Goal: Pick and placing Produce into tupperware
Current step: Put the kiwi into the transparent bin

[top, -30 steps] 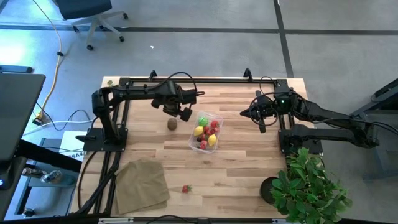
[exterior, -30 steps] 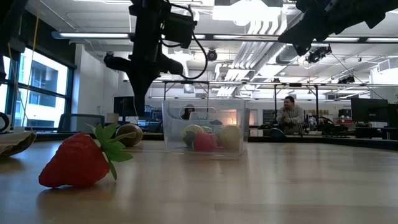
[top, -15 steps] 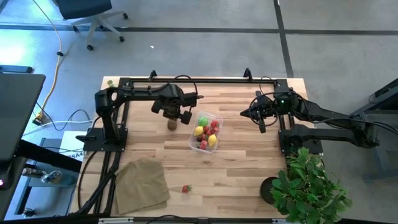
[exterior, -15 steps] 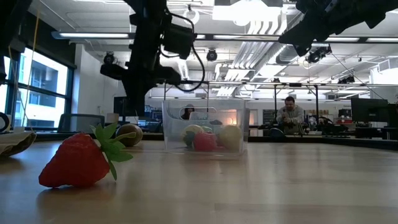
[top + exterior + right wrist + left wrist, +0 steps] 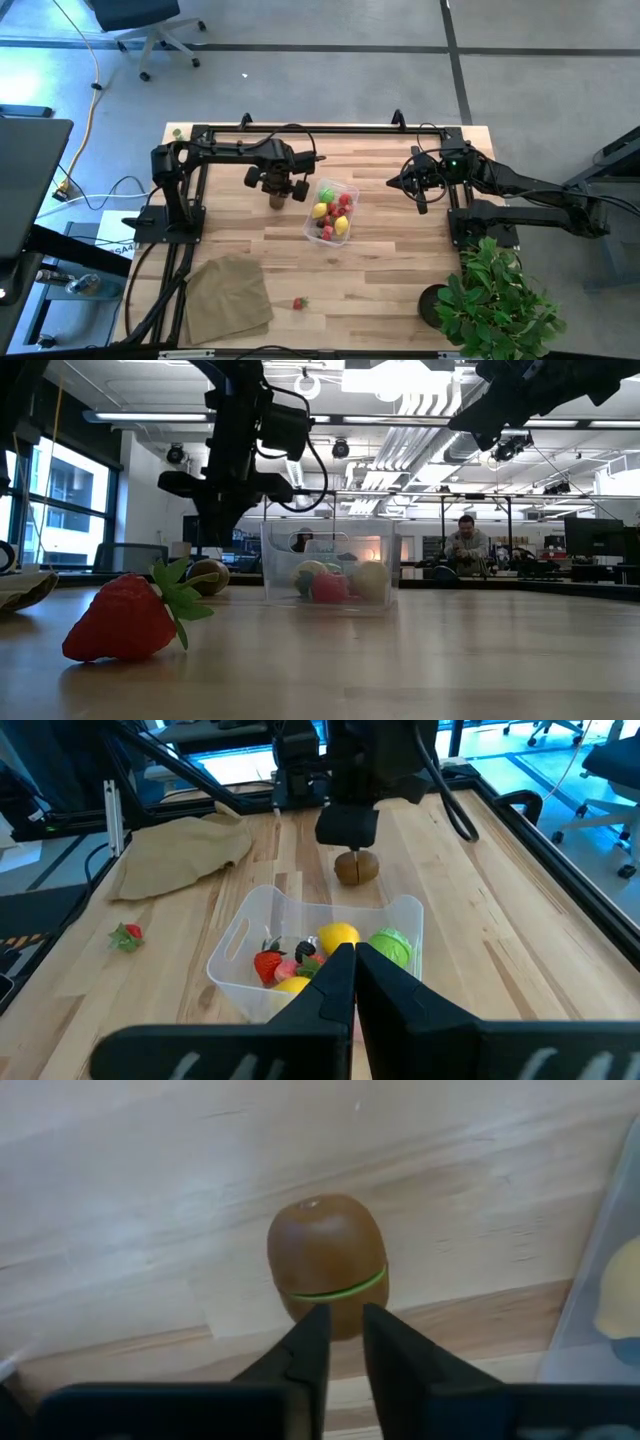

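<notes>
A brown kiwi (image 5: 327, 1265) lies on the wooden table, left of the clear tupperware (image 5: 331, 210). The tupperware holds yellow lemons, a green ball and red berries. My left gripper (image 5: 341, 1330) points straight down just above the kiwi, its fingers a narrow gap apart. In the right wrist view it hangs right over the kiwi (image 5: 356, 867), and I see no touch. A red strawberry (image 5: 298, 303) lies alone near the front edge. My right gripper (image 5: 352, 955) waits shut, raised over the table's right side.
A tan cloth (image 5: 228, 295) lies at the front left corner. A potted leafy plant (image 5: 495, 300) stands at the front right corner. In the low view the strawberry (image 5: 125, 620) sits close in front, with the tupperware (image 5: 330, 565) behind it.
My left gripper has come down toward the kiwi, shifting slightly toward the table's front edge, and its wrist has rolled a little. The kiwi and the tupperware have stayed where they were.
</notes>
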Tool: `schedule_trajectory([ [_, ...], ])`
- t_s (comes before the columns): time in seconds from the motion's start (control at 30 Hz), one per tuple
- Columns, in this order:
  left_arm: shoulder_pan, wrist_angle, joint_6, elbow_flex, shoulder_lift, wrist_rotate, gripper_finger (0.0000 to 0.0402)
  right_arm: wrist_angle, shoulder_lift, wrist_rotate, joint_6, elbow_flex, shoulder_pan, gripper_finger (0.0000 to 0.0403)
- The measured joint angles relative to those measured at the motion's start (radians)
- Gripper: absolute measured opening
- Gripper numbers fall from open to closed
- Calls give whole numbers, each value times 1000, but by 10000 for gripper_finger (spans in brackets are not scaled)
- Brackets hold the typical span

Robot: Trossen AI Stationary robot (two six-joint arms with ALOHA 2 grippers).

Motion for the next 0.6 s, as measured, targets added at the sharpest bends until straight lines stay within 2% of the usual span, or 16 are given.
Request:
schedule_trajectory([
  [0.4, 0, 42, 3, -33, 0, -28, 205, 0, 0, 0, 0, 0, 0, 5],
  [0.6, 0, 130, 0, -83, 0, -27, 252, 0, 0, 0, 0, 0, 0, 5],
])
